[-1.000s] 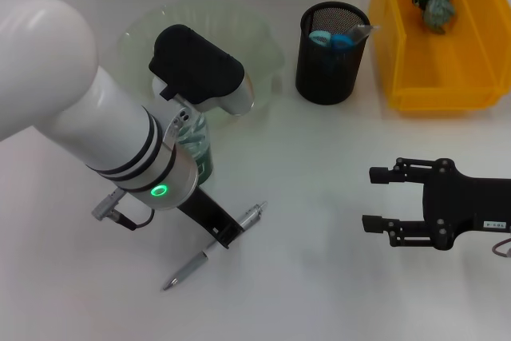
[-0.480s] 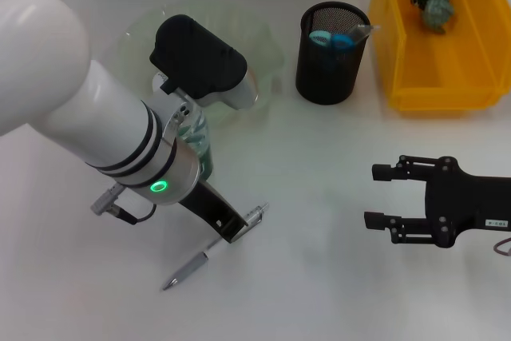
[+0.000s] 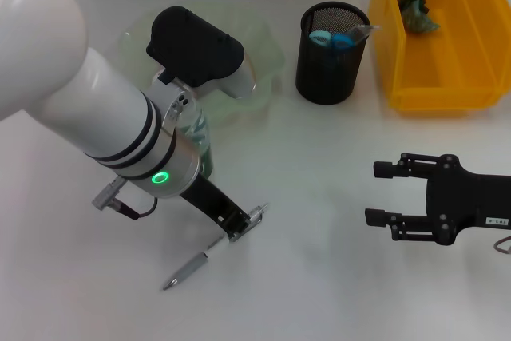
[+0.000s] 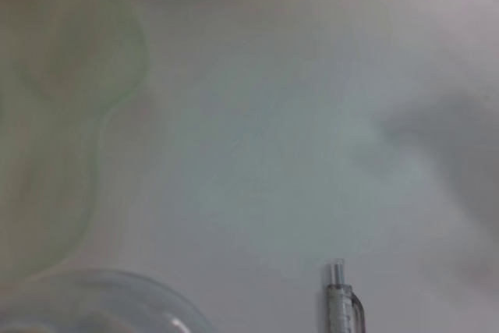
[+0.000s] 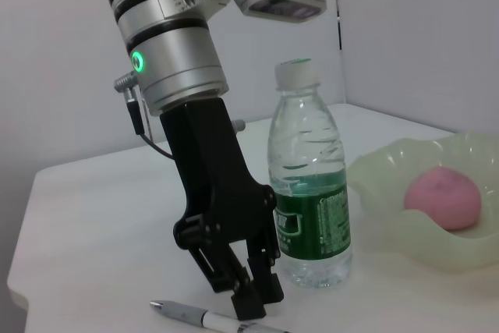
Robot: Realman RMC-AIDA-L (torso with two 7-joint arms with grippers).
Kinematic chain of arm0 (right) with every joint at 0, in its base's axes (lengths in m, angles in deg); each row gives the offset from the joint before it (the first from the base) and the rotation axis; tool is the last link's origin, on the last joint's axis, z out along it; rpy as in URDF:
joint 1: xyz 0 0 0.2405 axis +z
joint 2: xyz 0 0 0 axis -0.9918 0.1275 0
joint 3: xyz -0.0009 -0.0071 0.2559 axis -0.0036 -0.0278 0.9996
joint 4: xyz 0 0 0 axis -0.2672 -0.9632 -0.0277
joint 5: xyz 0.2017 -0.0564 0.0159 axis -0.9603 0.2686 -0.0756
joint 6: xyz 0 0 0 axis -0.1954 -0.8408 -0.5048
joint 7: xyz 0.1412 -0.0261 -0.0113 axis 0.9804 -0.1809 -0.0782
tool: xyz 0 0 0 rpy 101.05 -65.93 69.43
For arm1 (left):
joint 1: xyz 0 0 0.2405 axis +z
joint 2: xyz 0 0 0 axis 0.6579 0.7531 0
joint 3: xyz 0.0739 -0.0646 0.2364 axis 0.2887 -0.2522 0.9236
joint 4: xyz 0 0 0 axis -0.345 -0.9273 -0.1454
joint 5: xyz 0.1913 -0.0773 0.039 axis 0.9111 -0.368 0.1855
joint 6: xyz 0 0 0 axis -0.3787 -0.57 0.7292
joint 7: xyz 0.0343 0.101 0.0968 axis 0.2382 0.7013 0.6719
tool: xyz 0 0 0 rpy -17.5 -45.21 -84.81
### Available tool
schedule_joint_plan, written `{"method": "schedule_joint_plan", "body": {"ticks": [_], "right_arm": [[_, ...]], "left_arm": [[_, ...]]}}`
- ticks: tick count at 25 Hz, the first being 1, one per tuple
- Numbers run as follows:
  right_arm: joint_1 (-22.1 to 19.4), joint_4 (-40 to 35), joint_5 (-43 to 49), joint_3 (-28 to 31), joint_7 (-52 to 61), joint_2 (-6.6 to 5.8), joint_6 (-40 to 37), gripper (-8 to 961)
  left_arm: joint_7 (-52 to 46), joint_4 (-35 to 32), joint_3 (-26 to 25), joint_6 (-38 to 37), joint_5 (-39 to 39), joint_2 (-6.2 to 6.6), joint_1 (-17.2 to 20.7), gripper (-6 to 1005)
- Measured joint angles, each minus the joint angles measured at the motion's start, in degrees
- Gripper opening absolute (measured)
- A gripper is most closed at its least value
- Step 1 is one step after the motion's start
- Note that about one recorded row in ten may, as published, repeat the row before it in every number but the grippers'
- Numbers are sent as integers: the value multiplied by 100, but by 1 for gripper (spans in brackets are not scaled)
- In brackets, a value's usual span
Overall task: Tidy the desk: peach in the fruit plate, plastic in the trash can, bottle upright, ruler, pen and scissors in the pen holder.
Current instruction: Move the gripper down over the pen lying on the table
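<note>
Most of the tidying looks done: the peach (image 5: 441, 197) sits in the fruit plate (image 5: 390, 163), the bottle (image 5: 309, 173) stands upright, the plastic (image 3: 416, 13) lies in the trash can (image 3: 447, 69) at 1 o'clock, and blue scissors (image 3: 334, 40) (with something clear, perhaps the ruler) poke from the pen holder (image 3: 330, 61). Only the pen (image 3: 214, 248) remains, lying on the surface at 7 o'clock. The left pincer (image 5: 251, 299) is lowered over it, fingers close together though I cannot tell whether they grip, while the right pincer (image 3: 383, 192) hangs released at 4 o'clock.
</note>
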Motion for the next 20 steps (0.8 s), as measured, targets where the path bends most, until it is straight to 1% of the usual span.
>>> {"method": "schedule_joint_plan", "body": {"ticks": [2, 3, 9, 14, 15, 17, 20], "right_arm": [[0, 0, 0, 5, 0, 0, 15, 734], [0, 0, 0, 10, -1, 0, 30, 734], [10, 0, 0, 10, -2, 0, 41, 734], [30, 0, 0, 7, -2, 10, 75, 734], [34, 0, 0, 7, -2, 19, 103, 734], [37, 2, 0, 7, -2, 23, 112, 734], [45, 9, 0, 6, -2, 26, 115, 734]], "left_arm": [[-1, 127, 13, 83, -2, -2, -26, 170], [-2, 227, 26, 126, -3, -2, -51, 192], [-2, 268, 74, 194, -5, -2, -72, 324], [-2, 276, 264, 265, -16, -2, -73, 434], [-1, 266, 396, 322, -20, -2, -73, 518], [0, 258, 442, 341, -22, -2, -73, 685], [2, 245, 571, 425, -23, -2, -71, 675]]}}
